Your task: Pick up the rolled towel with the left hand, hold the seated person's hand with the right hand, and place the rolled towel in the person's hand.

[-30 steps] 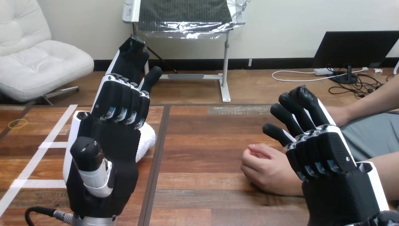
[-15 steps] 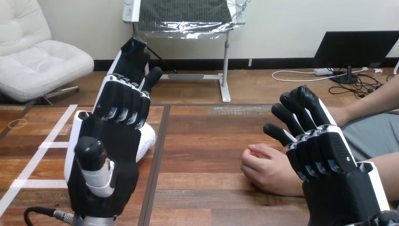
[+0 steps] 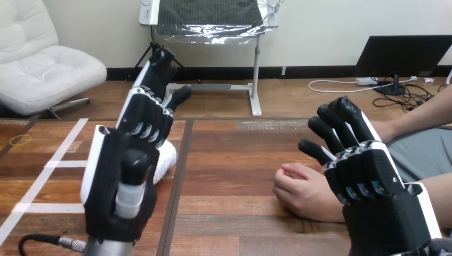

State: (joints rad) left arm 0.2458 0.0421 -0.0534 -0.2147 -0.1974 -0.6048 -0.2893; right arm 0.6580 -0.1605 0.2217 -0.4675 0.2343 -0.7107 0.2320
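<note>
While the towel lies ungripped: the pick-up by the left hand is judged the step in hand; nothing is yet carried
Towel (image 3: 166, 156): white and rolled; laid on the table (image 3: 234, 160) in its left half, short of the far edge; mostly hidden behind the left hand, with only its right end seen
Left hand (image 3: 120, 181): raised, with fingers held out nearly straight and nothing enclosed; whether the towel is touched cannot be told
Right hand (image 3: 373, 197): open, fingers extended, nothing held; set just beside the person's hand, on the side of the table's right edge; contact between the two cannot be told
Person's hand (image 3: 301, 192): rested on the table in its right half; loosely curled and empty
Approach: the left hand is best lowered over the roll's middle, thumb to one side and fingers to the other, so that the roll is spanned across its width rather than caught at an end
Grip: the fingers should be closed only once the roll is seated against the palm; soft cloth is likely to give, so a full wrap is advised; a loose end could be unrolled by a fingertip pinch
Lift: a straight rise is advised before any travel toward the right edge, so that the cloth is not dragged along the wood
Risk: the roll could be pushed toward the far edge if the fingers are brought down on its crown
</note>
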